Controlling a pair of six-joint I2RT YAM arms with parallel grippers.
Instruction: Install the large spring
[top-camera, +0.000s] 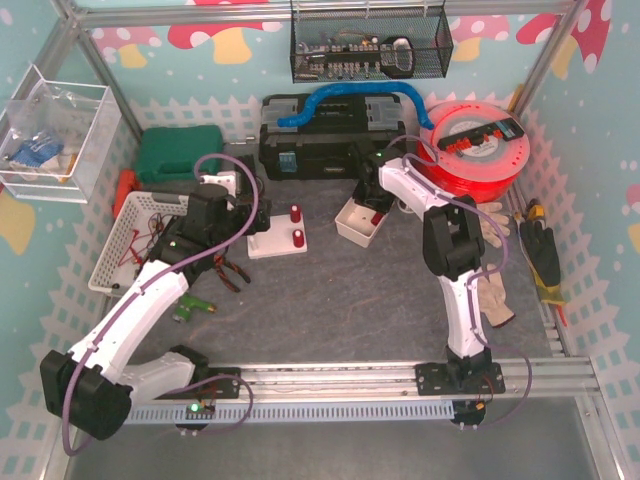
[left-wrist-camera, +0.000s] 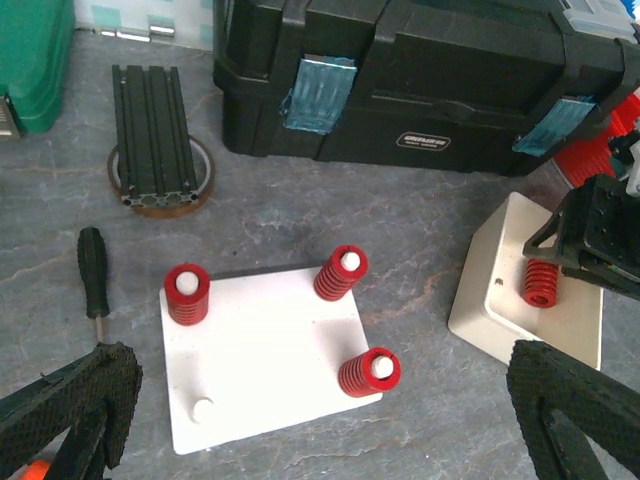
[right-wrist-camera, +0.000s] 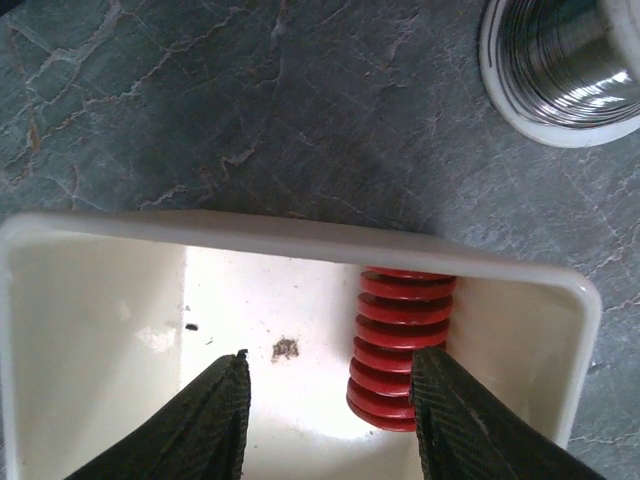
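Note:
A large red spring (right-wrist-camera: 398, 348) lies in the cream tray (right-wrist-camera: 90, 330), against its far right wall. My right gripper (right-wrist-camera: 330, 410) is open inside the tray, its right finger (right-wrist-camera: 470, 420) touching the spring, its left finger well apart. The spring also shows in the left wrist view (left-wrist-camera: 540, 283). The white peg plate (left-wrist-camera: 265, 360) carries three red springs (left-wrist-camera: 186, 293) on pegs and one bare peg (left-wrist-camera: 203, 408). My left gripper (left-wrist-camera: 320, 440) is open and empty above the plate. In the top view the plate (top-camera: 282, 232) lies left of the tray (top-camera: 358, 222).
A black toolbox (top-camera: 330, 135) stands behind the plate. A red cable reel (top-camera: 475, 145) is at back right, a green case (top-camera: 178, 155) and white basket (top-camera: 135, 240) at left. A screwdriver (left-wrist-camera: 93, 270), a black rail on a tape roll (left-wrist-camera: 155, 140), and solder spool (right-wrist-camera: 565, 60) lie nearby.

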